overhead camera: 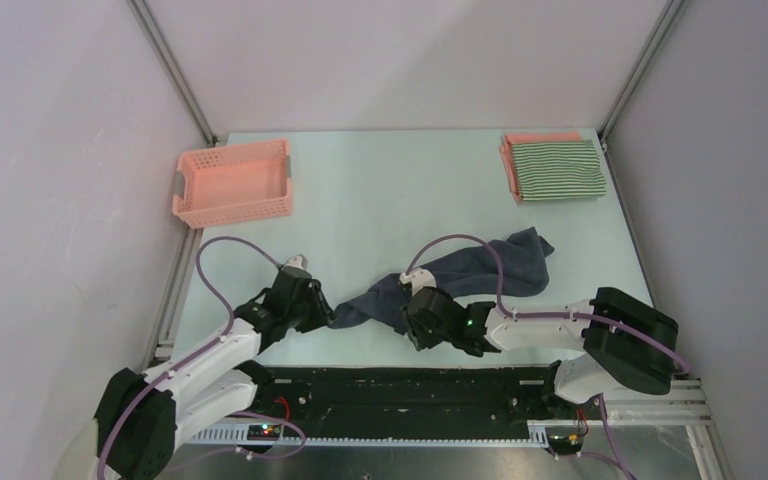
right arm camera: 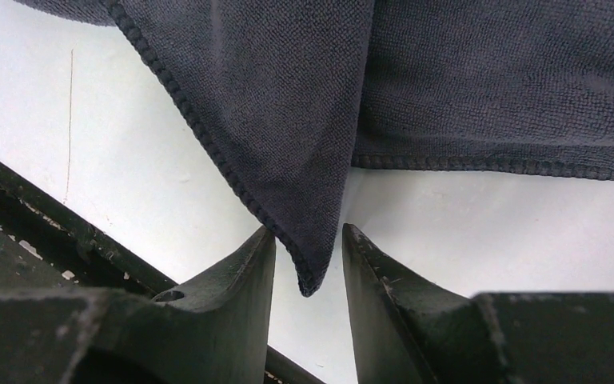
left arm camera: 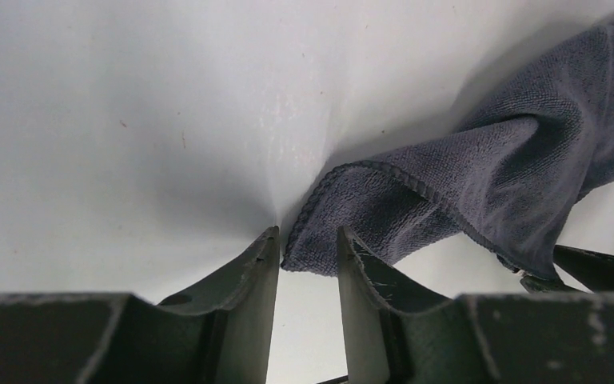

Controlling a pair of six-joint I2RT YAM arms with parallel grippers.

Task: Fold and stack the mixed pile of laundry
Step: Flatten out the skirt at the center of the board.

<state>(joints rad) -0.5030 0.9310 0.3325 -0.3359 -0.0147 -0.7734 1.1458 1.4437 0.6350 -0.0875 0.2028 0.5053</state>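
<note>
Dark navy-grey terry-cloth garment [overhead camera: 480, 275] lies crumpled, near centre of pale table [overhead camera: 380, 190]. Left gripper [left arm camera: 308, 240]: jaws part open, the garment's left corner sits between them, unclamped. Right gripper [right arm camera: 308, 240]: likewise, near corner between. Folded green-and-white striped garment [overhead camera: 558, 168] sits atop salmon-pink shirt [overhead camera: 540, 138], far right.

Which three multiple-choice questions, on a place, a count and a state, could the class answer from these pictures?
1. Where is the basket? A far left; B far right; C near edge.
2. How many cloths lie stacked far right? A one; B two; C three.
3. How is the dark cloth? A neatly folded; B rumpled, unfolded; C inside the basket.
Answers: 1 A: it stands far left in the top view. 2 B: the striped cloth lies on a pink cloth. 3 B: it sprawls rumpled, not squared.
</note>
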